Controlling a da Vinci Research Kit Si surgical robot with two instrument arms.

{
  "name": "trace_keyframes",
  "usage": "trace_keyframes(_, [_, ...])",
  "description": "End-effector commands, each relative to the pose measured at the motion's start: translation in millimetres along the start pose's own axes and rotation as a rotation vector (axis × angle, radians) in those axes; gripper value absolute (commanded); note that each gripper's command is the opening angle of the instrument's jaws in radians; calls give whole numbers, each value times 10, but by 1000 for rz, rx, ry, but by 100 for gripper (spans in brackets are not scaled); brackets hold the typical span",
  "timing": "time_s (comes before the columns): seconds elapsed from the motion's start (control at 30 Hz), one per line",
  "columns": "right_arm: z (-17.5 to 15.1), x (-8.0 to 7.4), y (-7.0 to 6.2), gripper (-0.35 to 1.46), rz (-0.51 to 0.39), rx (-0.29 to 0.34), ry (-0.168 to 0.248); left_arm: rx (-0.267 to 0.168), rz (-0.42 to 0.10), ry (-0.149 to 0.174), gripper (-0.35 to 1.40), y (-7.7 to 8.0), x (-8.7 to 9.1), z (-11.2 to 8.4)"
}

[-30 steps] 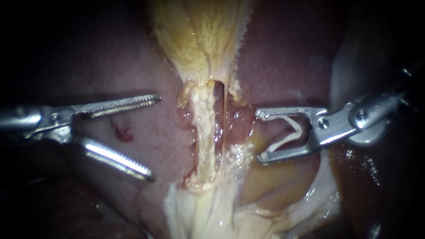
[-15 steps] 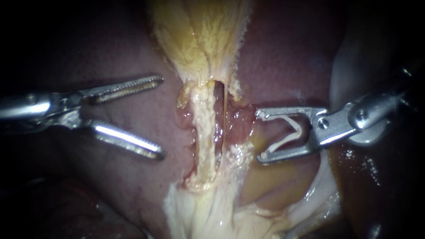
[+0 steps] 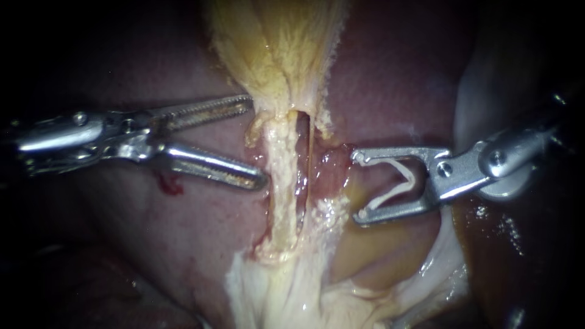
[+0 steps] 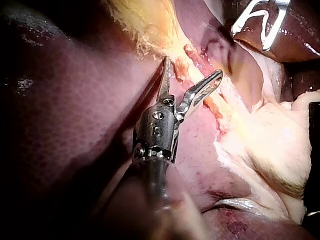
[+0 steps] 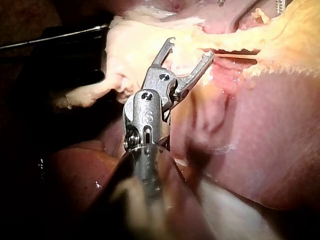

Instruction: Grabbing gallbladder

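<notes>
Steel pincer of the left instrument stands partly open, its tips touching the yellowish gallbladder where that tapers into a pale strand on the liver. Across the strand, the right instrument holds a white clip in its wide pincer.

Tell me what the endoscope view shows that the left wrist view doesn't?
Only the endoscope view shows the right instrument with its long shaft. Only the left wrist view shows how far the pale fatty tissue spreads. Both show the left instrument at the yellow gallbladder, the liver and the white clip.
</notes>
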Motion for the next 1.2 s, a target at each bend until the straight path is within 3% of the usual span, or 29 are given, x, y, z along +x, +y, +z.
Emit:
trace_keyframes(0.03, [0,0,0,50,0,0,0,-5,-1,4,67,3,3,0])
trace_keyframes(0.37, [1,0,0,50,0,0,0,-34,-55,25,42,12,11,3])
trace_keyframes(0.43, [1,0,0,50,0,0,0,-38,-68,27,31,13,11,3])
trace_keyframes(0.63, [1,0,0,50,0,0,0,-53,-114,36,-32,16,11,-1])
trace_keyframes(0.67, [1,0,0,50,0,0,0,-55,-115,39,-35,18,11,-3])
trace_keyframes(0.97, [1,1,0,50,0,0,0,-70,-174,71,-35,19,9,-14])
trace_keyframes(1.2, [1,1,0,50,0,0,0,-73,-181,77,-35,12,-2,-22])
